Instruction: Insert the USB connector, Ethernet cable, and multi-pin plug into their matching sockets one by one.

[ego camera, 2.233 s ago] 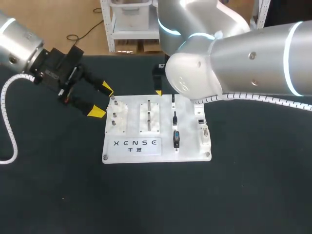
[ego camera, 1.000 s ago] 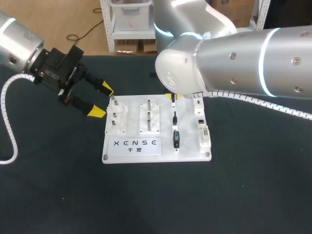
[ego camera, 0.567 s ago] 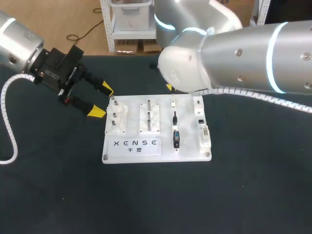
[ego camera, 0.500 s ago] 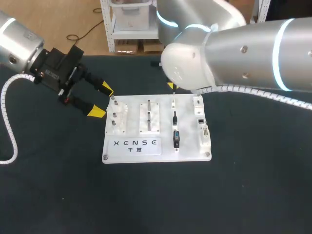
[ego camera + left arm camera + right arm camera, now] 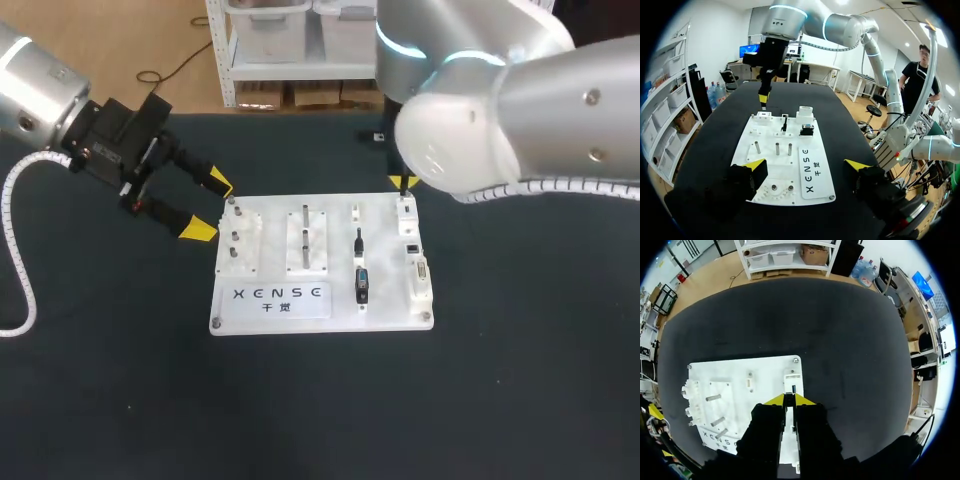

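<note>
The white board (image 5: 320,315) lies mid-table. My right gripper (image 5: 403,183) is shut on the small black USB connector (image 5: 404,196), holding it just over the white socket block (image 5: 407,210) at the board's far right corner. From the left wrist view the USB connector (image 5: 763,106) hangs tip-down over that corner. The right gripper (image 5: 789,399) has its fingers almost together above the socket block (image 5: 792,380). The Ethernet plug (image 5: 358,241) and the multi-pin plug (image 5: 361,286) sit in their holders. My left gripper (image 5: 208,206) stands open and empty beside the board's left edge.
Metal pegs (image 5: 306,236) and small gear posts (image 5: 237,236) stand on the board's left half, with a label plate (image 5: 280,296) in front. The Ethernet and multi-pin sockets (image 5: 420,270) line the right edge. Black tabletop surrounds the board.
My right gripper has lifted the USB connector out of its holder and carried it right, to above the corner socket block. The left arm has not moved.
</note>
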`<state>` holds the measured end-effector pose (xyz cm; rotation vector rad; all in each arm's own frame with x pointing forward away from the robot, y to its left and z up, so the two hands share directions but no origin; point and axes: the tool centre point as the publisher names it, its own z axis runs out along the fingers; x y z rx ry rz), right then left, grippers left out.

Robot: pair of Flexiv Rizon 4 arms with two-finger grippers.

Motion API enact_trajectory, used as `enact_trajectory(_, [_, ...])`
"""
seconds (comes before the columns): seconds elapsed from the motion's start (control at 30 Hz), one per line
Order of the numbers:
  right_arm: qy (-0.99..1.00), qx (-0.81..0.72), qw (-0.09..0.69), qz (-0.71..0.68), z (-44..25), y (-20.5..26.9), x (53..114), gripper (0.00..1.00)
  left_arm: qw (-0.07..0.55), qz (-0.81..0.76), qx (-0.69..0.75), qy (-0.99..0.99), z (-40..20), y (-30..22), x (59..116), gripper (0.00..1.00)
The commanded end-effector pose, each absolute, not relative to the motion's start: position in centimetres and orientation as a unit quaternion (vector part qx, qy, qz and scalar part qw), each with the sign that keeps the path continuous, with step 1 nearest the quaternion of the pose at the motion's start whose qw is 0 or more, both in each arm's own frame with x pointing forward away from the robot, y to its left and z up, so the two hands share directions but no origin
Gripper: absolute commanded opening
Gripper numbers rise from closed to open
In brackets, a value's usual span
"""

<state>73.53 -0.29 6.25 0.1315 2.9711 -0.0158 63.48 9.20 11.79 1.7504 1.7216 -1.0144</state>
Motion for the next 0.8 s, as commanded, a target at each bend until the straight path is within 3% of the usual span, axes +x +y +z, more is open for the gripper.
enact_trajectory(0.03, [0.992,0.048,0.12,-0.006,5.6,-1.0,73.0,0.0,0.24,-0.372,0.641,0.628,11.7,9.3,63.6,1.0])
enact_trajectory(0.8, [0.992,0.047,0.117,-0.008,4.1,-1.1,73.8,0.0,0.24,-0.372,0.641,0.628,11.7,9.3,63.6,1.0])
